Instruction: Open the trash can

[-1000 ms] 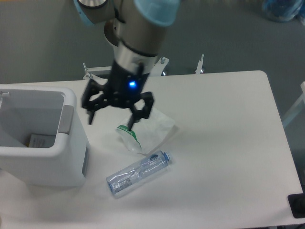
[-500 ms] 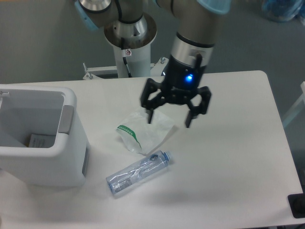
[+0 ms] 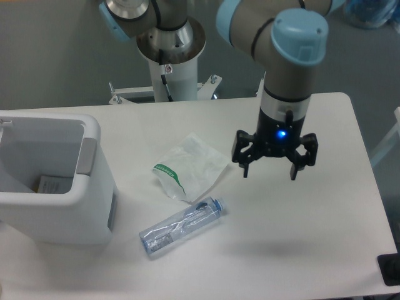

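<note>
The black two-finger tool [image 3: 270,170] hangs w/ fingers spread apart, nothing between them, above bare white tabletop [image 3: 312,237] on the right-centre, blue light lit on its body. Nearest things: a crumpled clear plastic bag w/ a green-printed strip [image 3: 189,167] just to its left, and below that a crushed clear plastic bottle w/ blue label and cap end [image 3: 181,226] lying on its side. Well apart, at the far left edge of the tabletop, sits the large white boxy plastic trash can [image 3: 56,209] w/ rounded corners; its top looks open already, inside visible, w/ a small pale item at the bottom.

Handling, as a guess: rigid moulded plastic, smooth and prob. slippery, light for its bulk when near-empty, so a sideways shove may slide it rather than work it. The grey rectangular tab [image 3: 86,156] on the right rim looks the place to press, straight down, not pinch.

Hard to tell: no lid can be made out; the can's left side is cut off by the frame, so a hinge or folded lid there can't be confirmed. Item inside too small to ID.
</note>
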You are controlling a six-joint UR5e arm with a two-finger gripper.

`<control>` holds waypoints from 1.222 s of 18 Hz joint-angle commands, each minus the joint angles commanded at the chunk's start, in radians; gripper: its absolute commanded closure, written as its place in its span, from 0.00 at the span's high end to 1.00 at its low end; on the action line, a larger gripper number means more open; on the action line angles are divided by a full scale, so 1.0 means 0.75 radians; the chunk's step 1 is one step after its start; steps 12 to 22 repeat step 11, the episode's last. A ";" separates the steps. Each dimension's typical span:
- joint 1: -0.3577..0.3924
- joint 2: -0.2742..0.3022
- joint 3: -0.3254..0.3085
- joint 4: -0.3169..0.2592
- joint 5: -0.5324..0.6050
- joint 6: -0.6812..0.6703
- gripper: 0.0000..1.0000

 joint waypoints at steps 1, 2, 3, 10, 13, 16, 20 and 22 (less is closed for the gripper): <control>0.008 -0.014 0.000 0.002 0.021 0.082 1.00; 0.053 -0.033 -0.008 0.002 0.049 0.182 1.00; 0.076 -0.035 -0.014 0.002 0.057 0.231 1.00; 0.117 -0.066 -0.018 0.002 0.166 0.475 1.00; 0.115 -0.068 -0.018 0.002 0.166 0.477 1.00; 0.115 -0.068 -0.018 0.002 0.166 0.477 1.00; 0.115 -0.068 -0.018 0.002 0.166 0.477 1.00; 0.115 -0.068 -0.018 0.002 0.166 0.477 1.00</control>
